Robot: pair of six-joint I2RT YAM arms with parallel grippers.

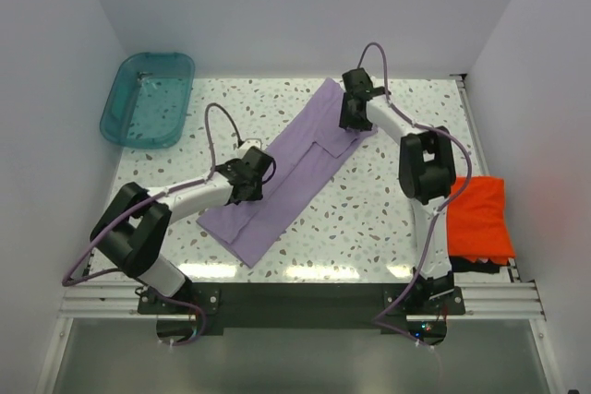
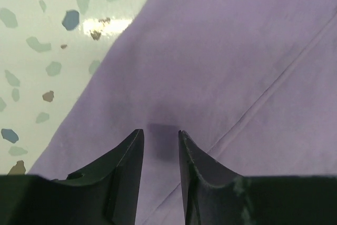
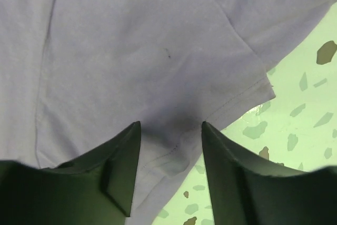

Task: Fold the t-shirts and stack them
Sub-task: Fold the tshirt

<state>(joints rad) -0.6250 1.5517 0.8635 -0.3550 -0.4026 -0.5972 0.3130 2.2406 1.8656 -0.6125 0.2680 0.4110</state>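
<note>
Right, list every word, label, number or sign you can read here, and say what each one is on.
None can be read. The purple t-shirt, the orange t-shirt, the teal tub and the speckled table show no print, tag or mark in any view.

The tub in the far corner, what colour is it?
The tub is see-through teal, and it shows best in the top external view.
</note>
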